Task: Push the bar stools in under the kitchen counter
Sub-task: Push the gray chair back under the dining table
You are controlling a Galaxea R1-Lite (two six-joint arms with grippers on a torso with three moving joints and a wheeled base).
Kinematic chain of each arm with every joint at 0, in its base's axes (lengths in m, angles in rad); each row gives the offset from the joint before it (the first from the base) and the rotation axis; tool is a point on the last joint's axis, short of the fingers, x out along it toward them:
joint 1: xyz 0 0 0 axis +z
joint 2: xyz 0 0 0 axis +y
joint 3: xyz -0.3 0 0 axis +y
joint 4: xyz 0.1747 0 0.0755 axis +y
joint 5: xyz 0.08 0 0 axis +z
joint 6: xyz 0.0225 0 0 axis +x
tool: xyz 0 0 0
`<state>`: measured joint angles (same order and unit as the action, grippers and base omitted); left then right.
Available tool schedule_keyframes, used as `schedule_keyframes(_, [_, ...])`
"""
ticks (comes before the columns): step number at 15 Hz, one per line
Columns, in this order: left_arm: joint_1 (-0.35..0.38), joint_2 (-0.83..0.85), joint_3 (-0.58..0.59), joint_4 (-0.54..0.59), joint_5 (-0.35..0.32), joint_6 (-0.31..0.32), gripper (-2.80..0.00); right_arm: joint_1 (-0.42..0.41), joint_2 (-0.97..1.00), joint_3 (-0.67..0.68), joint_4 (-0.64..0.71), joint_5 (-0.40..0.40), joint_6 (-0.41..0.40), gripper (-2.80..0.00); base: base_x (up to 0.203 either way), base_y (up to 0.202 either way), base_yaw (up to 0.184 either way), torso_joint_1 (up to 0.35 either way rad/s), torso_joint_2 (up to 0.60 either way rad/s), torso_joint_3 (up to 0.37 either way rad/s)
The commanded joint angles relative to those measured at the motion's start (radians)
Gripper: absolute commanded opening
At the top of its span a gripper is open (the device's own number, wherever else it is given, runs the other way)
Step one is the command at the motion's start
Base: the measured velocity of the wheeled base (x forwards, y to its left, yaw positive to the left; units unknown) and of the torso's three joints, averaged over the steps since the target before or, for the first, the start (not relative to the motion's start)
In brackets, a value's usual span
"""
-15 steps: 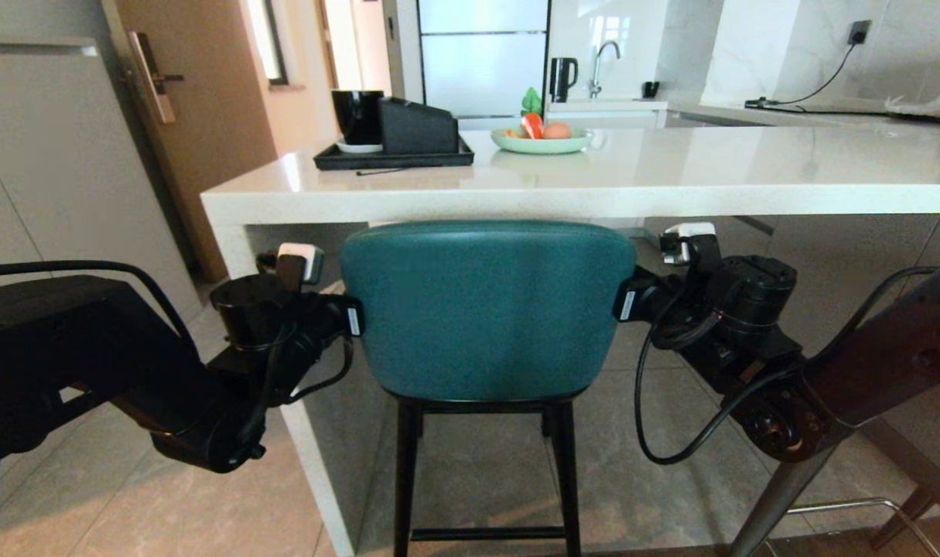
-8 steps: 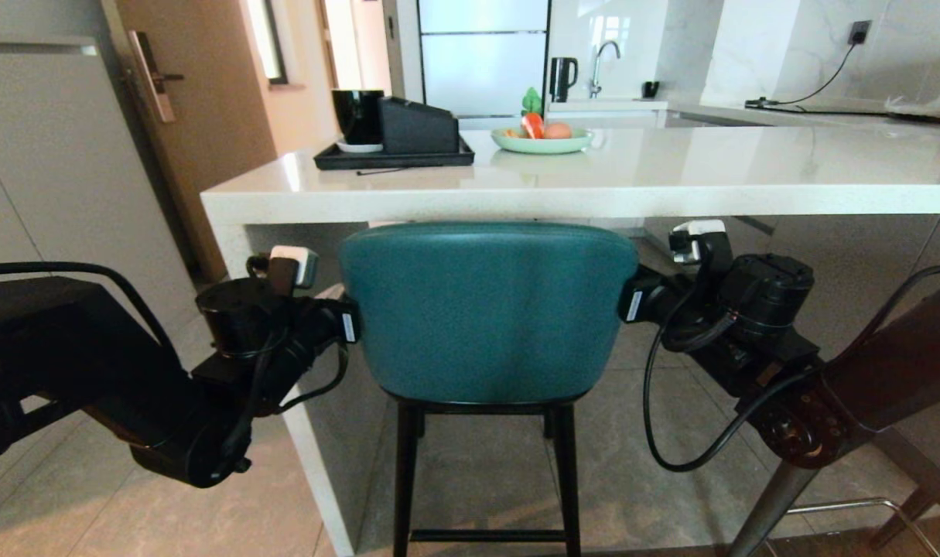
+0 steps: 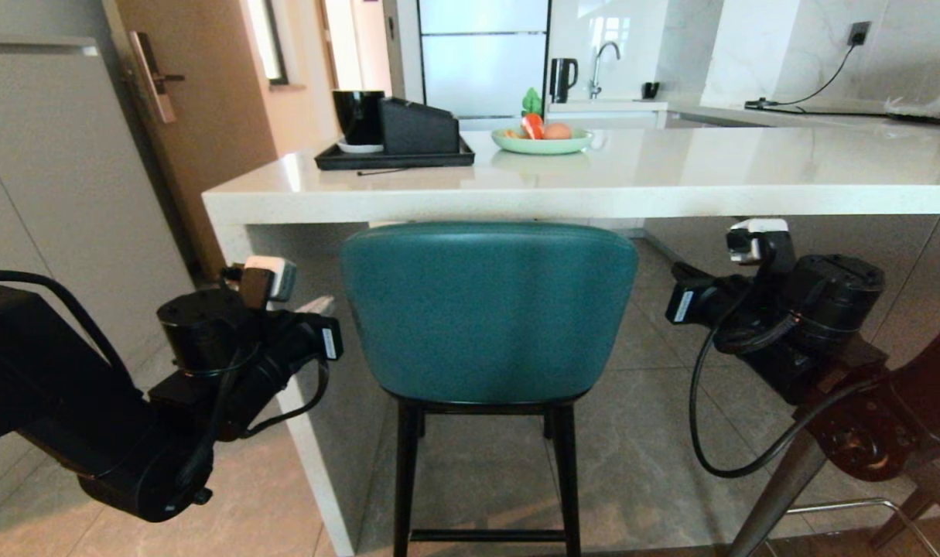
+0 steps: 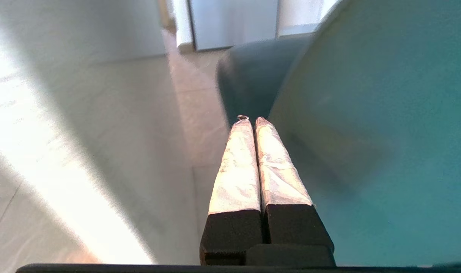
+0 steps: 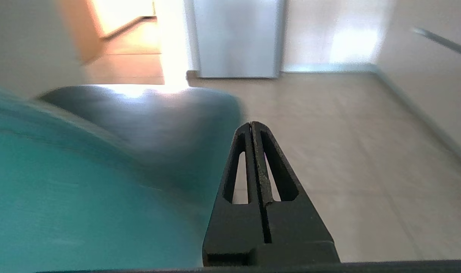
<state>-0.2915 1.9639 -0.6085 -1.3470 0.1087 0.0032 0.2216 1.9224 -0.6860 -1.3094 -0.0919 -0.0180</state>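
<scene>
Teal stool (image 3: 488, 309) now stands free; both arms have drawn outward.

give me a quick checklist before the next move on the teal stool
1. Left claw shut: ok.
2. Right claw shut: ok.
3. Both claws apart from the teal stool, one on each side of its back: ok.
4. Stool upright, back just below the kitchen counter edge: ok.
5. Seat fully under the counter: cannot tell, the back hides it.
6. Tray and plate set back from the counter edge: ok.
</scene>
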Motion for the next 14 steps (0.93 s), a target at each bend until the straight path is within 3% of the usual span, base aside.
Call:
schedule_keyframes(1, [0.009,-0.104,0.061,-0.008,-0.001,-0.018,-2.80,-0.027,-0.096,0.082,-0.007,0.004,0.020,-2.80,0.000,0.000,0.000,0.000,0.00,0.000])
schedule_keyframes(9, [-0.005,-0.520,0.347,0.000,-0.041,-0.057,-2.80,-0.024,-0.537,0.368,0.018,0.001,0.065,-2.80,0.000,0.000,0.000,0.000,0.00,0.000])
schedule_keyframes(12, [0.004,-0.660,0.426,0.006,-0.034,-0.069,-2.80,-0.025,-0.763,0.398,0.167,-0.001,0.064,-2.80,0.000,0.000,0.000,0.000,0.00,0.000])
schedule_keyframes(14, [0.011,-0.783,0.446,0.079,-0.030,-0.069,-2.80,-0.025,-0.930,0.412,0.323,-0.018,0.064,-2.80,0.000,0.000,0.000,0.000,0.00,0.000])
